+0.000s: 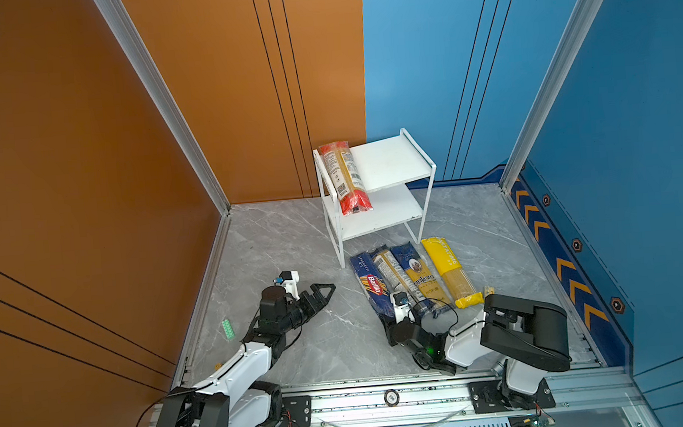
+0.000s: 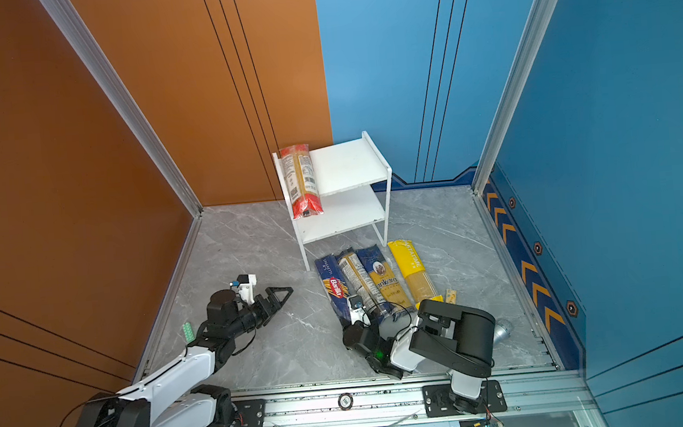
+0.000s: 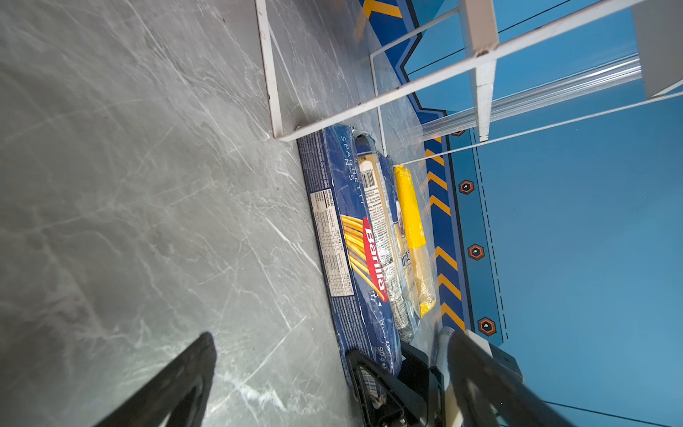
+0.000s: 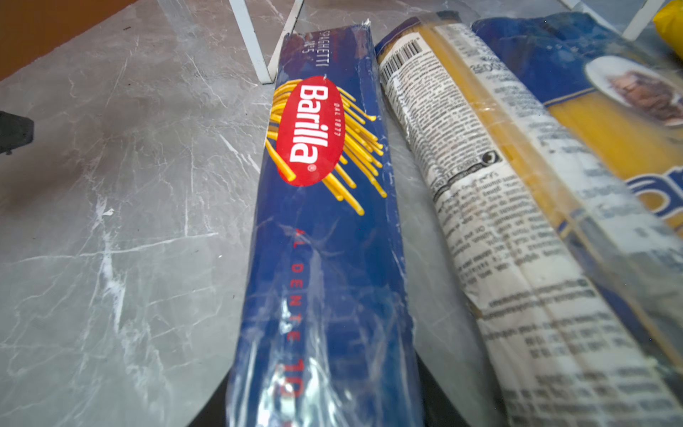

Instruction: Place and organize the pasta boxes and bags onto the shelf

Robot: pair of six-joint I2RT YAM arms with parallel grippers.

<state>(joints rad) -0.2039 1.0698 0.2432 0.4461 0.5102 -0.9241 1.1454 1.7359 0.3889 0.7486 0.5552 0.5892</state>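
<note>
The right gripper straddles the Barilla pack.

Bright, even overhead light fills both top views; shadows on the marble tabletop are soft. In the right wrist view the Barilla pack shows glare on its wrap, and the near edges blur, perhaps from closeness.

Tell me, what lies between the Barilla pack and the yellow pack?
Two others: the clear printed pack and the blue-yellow portrait pack, seen in both top views.
</note>
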